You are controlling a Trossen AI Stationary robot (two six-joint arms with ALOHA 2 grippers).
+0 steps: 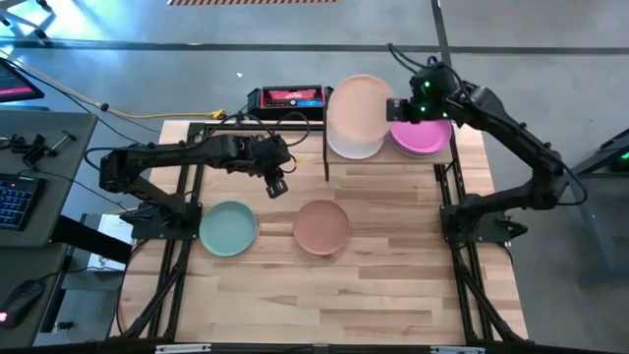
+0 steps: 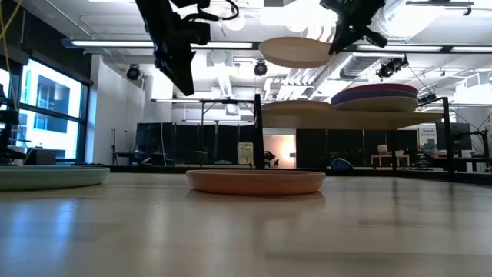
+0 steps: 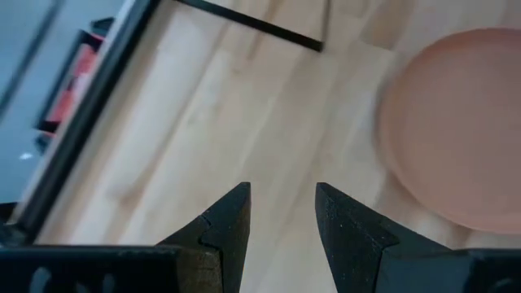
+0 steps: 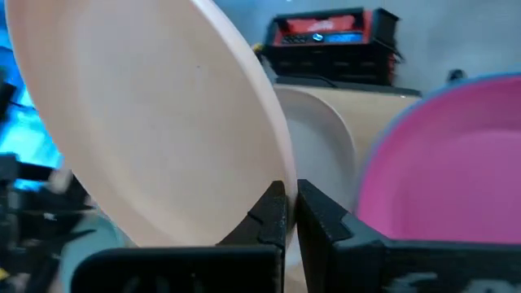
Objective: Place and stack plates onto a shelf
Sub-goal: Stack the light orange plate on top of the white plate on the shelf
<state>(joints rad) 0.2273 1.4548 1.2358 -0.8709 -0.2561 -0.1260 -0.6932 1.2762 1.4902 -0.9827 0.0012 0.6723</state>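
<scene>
Terracotta plate (image 2: 256, 181) nearest, flat on the table, mint plate (image 1: 228, 228) beside it. Up top, right gripper (image 1: 395, 109) pinching the peach plate (image 1: 356, 110) by its rim over the white plate (image 4: 321, 150) on the shelf (image 2: 346, 118), next to the pink-topped stack (image 1: 423, 136); best lowered level and centred before letting go, judging by the tilt. Left gripper (image 3: 282, 213) hovering over the table, fingers slightly spread, holding nothing; count: two plates on the table, one carried, one white plus one stack shelved.

Open workshop room, brightly lit

Grey floor (image 1: 550, 295) surrounds the light-wood tabletop (image 1: 324, 285); a tall window (image 2: 42, 108) stands at one side, ceiling strip lights (image 2: 231, 45) glow overhead, a keyboard (image 1: 12, 202) sits nearby.
</scene>
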